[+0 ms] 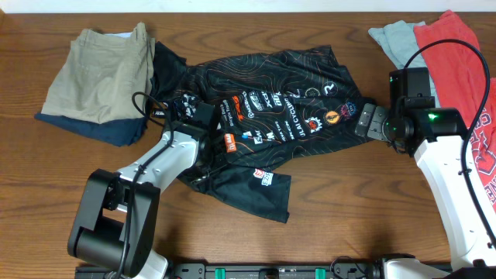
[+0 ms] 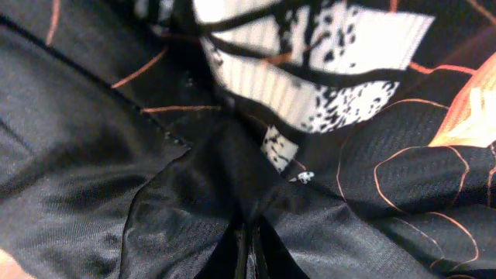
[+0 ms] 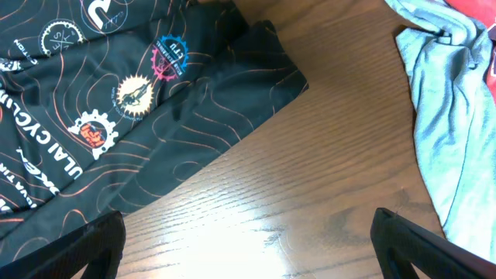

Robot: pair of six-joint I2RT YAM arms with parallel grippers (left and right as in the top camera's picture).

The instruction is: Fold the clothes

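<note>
Left gripper: is pinching the thin black jersey with orange contour lines, jaws closed.
Right gripper: is hovering wide apart, beside the jersey's edge.

1. The jersey, at the centre of the overhead view, is showing as thin black synthetic cloth. Up close its fine weave is carrying a soft sheen along the folds, and its logos are looking flat-printed.
2. The table is reading as dark brown wood with visible grain, smooth and catching a glossy glare in the right wrist view.
3. The khaki shorts, upper left, are looking like thicker, matt woven cloth.
4. The grey T-shirt, upper right, is appearing as soft, matt knit.
5. The left arm's shell is showing as smooth white plastic.
</note>
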